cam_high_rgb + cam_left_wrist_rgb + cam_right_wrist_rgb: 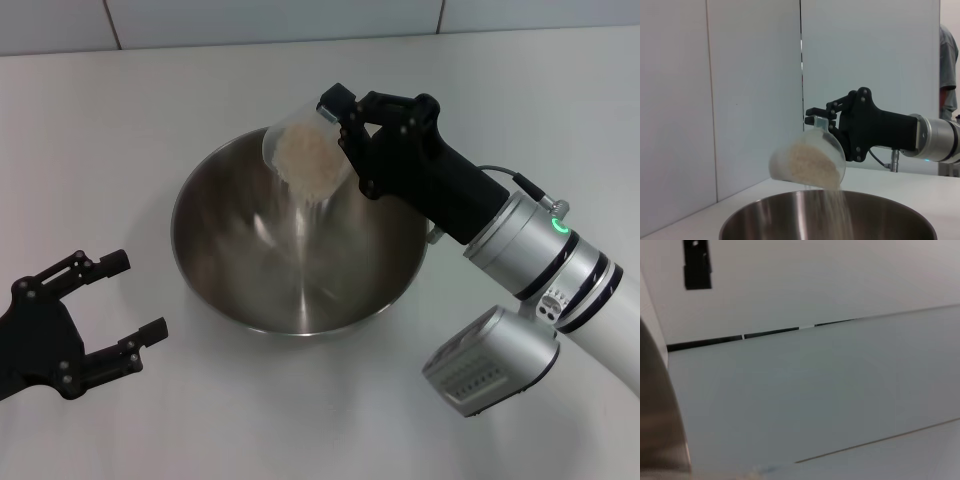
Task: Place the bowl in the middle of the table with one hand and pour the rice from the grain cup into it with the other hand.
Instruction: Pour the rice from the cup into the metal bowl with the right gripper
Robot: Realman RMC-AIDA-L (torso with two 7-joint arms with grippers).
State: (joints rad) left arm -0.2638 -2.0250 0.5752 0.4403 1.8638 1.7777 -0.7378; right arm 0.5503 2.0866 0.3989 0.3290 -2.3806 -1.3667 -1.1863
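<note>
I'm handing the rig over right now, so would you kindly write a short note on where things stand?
Right gripper: shut on the cup, held tilted over the bowl's far rim, mouth down.
Left gripper: open, holding nothing, apart from the bowl on the robot's left.
Bowl: resting on the table, about mid-table.
Rice: much of it in the cup, a thin stream falling into the bowl.
Done: bowl placed, pouring begun.
Left: finish emptying the cup.
</note>
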